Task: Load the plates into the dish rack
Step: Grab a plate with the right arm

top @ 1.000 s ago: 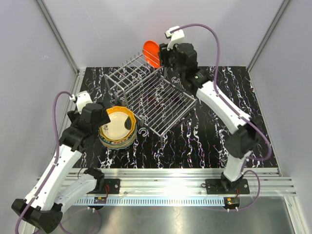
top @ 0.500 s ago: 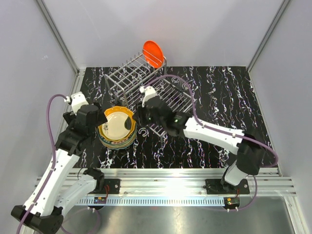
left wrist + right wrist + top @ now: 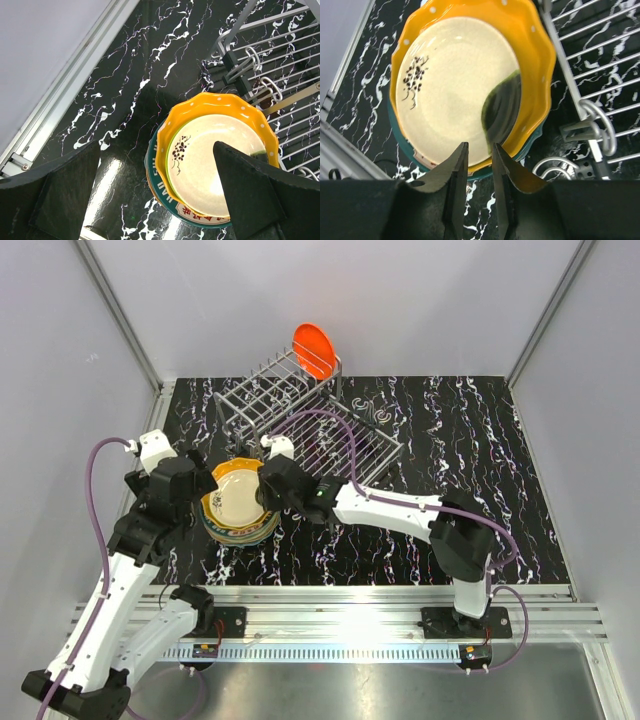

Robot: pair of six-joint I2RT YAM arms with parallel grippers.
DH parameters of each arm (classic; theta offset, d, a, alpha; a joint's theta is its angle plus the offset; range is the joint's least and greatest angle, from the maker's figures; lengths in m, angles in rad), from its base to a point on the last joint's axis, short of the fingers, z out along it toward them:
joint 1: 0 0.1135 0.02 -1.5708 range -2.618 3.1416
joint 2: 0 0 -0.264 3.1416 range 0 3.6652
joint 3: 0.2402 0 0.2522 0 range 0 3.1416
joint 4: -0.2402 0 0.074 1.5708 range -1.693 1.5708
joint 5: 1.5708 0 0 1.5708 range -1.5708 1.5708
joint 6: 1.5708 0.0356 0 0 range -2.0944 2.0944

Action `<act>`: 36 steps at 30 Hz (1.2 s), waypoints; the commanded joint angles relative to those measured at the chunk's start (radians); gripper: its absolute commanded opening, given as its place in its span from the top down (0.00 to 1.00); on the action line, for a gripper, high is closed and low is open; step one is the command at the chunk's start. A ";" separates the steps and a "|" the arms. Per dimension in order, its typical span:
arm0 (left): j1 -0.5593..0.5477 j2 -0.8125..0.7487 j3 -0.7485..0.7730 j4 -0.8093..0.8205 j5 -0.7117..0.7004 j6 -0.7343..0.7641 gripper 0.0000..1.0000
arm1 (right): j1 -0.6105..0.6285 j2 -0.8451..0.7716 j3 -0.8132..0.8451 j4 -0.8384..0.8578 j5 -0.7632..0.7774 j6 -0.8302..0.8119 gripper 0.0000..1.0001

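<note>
Top external: plate stack (image 3: pixel 236 533) attended from both sides.
Findings: left gripper (image 3: pixel 156 145) gaping wide; right gripper (image 3: pixel 479 146) narrowed over the dotted orange plate (image 3: pixel 535 60) rim; whether it grasps, cannot tell.

The left arm (image 3: pixel 120 575) and right arm (image 3: pixel 385 508) share white shells, black joints, purple cables (image 3: pixel 95 465), black wedge jaws.
</note>
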 commanded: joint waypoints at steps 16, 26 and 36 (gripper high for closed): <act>-0.012 -0.010 0.005 0.050 0.027 0.013 0.01 | 0.008 0.116 0.129 -0.060 0.144 0.042 0.67; -0.012 -0.010 0.007 0.049 0.031 0.015 0.01 | 0.006 0.144 0.130 -0.048 0.137 0.045 0.66; -0.012 -0.003 0.005 0.052 0.045 0.016 0.01 | 0.006 0.133 0.139 -0.063 0.154 0.021 0.78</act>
